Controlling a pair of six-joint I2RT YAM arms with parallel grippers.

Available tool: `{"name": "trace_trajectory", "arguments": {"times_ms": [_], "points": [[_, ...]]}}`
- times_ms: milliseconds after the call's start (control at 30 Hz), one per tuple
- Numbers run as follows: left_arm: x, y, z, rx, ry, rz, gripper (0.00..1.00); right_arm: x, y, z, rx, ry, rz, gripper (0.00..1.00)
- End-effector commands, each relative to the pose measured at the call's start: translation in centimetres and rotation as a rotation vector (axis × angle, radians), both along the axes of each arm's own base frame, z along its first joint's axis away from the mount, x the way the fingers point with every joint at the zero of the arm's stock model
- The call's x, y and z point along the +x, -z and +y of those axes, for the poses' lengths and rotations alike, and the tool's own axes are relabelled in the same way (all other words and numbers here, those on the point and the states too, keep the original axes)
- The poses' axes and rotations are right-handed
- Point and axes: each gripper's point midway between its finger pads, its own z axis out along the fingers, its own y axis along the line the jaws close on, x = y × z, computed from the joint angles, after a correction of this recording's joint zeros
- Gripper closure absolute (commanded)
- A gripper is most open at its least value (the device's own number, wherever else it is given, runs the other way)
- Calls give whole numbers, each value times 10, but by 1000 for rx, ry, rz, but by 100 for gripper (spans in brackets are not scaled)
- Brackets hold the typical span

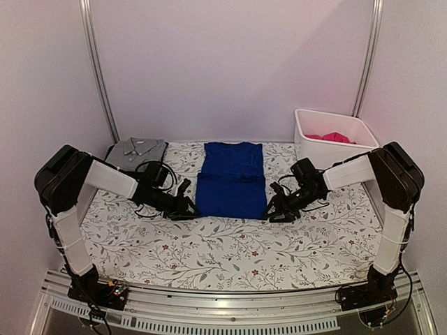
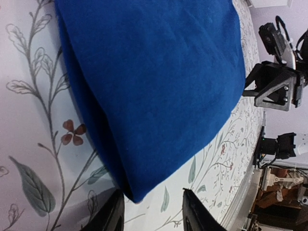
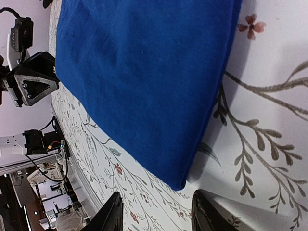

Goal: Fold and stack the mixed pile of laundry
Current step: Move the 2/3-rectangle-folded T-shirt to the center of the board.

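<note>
The royal-blue garment [image 1: 230, 180] lies folded in a rectangle mid-table. My left gripper [image 1: 187, 207] sits at its near left corner and my right gripper [image 1: 274, 209] at its near right corner. In the left wrist view the blue garment [image 2: 154, 82] ends in a corner just ahead of the left gripper [image 2: 151, 212], whose jaws stand apart and hold nothing. In the right wrist view the blue garment [image 3: 144, 72] likewise ends ahead of the open, empty right gripper [image 3: 158, 212]. A folded grey collared shirt [image 1: 137, 150] lies at the back left. A magenta-pink garment [image 1: 334, 137] sits in the bin.
The white plastic bin [image 1: 314, 150] stands at the back right. A white floral table covering [image 1: 230, 244] spreads under everything. A metal rail [image 1: 230, 317] runs along the near edge by the arm bases. Pale walls close in the back and sides.
</note>
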Motion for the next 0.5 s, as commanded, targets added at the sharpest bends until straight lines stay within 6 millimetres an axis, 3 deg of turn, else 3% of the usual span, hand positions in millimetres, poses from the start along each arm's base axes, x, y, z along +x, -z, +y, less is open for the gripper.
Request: {"name": "trace_trajectory", "arguments": {"times_ms": [0, 133, 300, 467], "points": [[-1, 12, -11, 0, 19, -11, 60, 7, 23, 3, -35, -4, 3, 53], [1, 15, -12, 9, 17, -18, 66, 7, 31, 7, -44, -15, 12, 57], [3, 16, -11, 24, 26, -23, 81, 4, 32, 5, -55, -18, 17, 64], [-1, 16, -1, 92, 32, -23, 100, 2, 28, 1, -80, -28, 11, 87]]}}
